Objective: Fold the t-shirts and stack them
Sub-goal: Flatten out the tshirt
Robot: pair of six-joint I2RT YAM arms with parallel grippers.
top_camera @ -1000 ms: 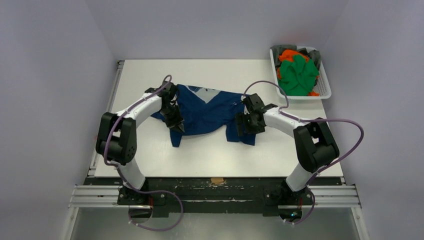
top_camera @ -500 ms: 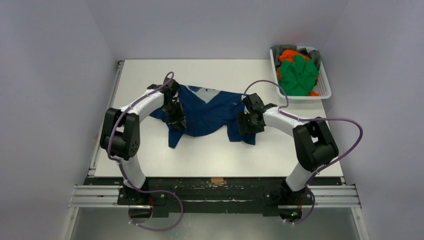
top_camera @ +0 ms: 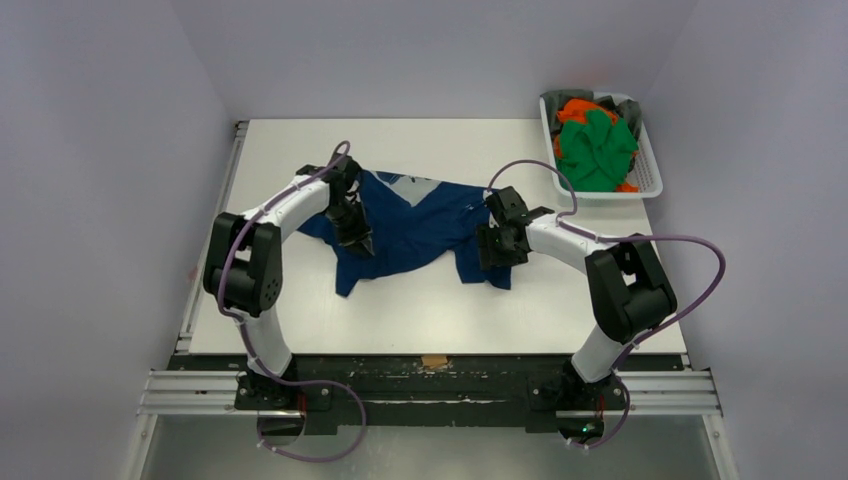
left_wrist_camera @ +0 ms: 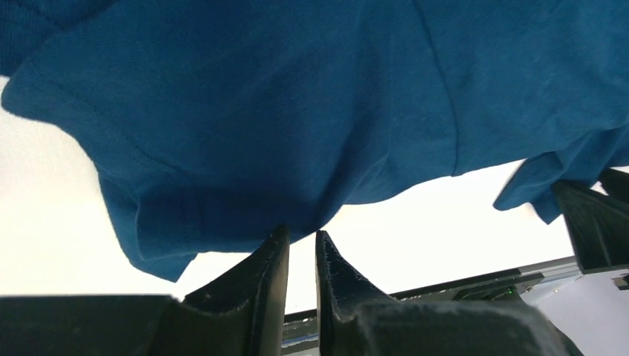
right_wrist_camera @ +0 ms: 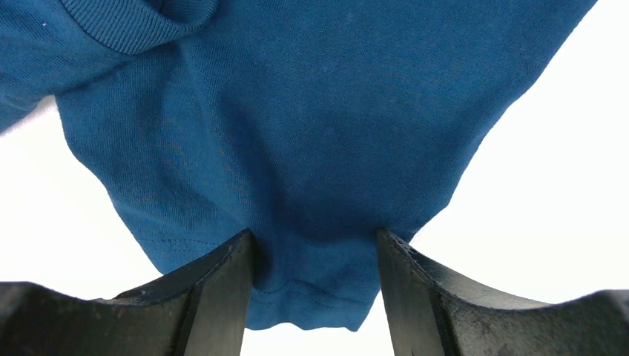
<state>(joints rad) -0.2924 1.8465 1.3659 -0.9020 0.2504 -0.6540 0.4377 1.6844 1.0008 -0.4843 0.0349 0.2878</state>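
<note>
A dark blue t-shirt (top_camera: 410, 225) lies crumpled in the middle of the white table (top_camera: 300, 320), with a pale print near its far edge. My left gripper (top_camera: 358, 243) is at the shirt's near left edge. In the left wrist view its jaws (left_wrist_camera: 302, 236) are almost closed, and the shirt's hem (left_wrist_camera: 297, 111) lies below their tips. My right gripper (top_camera: 490, 250) is on the shirt's right sleeve. In the right wrist view it (right_wrist_camera: 315, 237) is open, and the blue sleeve hem (right_wrist_camera: 311, 111) lies between its two fingers.
A white basket (top_camera: 655, 170) stands at the table's far right corner. It holds a crumpled green shirt (top_camera: 597, 150) and an orange one (top_camera: 575, 110). The table's left rail (top_camera: 225, 200) runs beside my left arm. My right gripper's finger (left_wrist_camera: 593, 222) shows at the right of the left wrist view.
My left gripper has moved a little towards the far side and the right, and the shirt's near left part has shifted with it. The right arm has barely moved.
</note>
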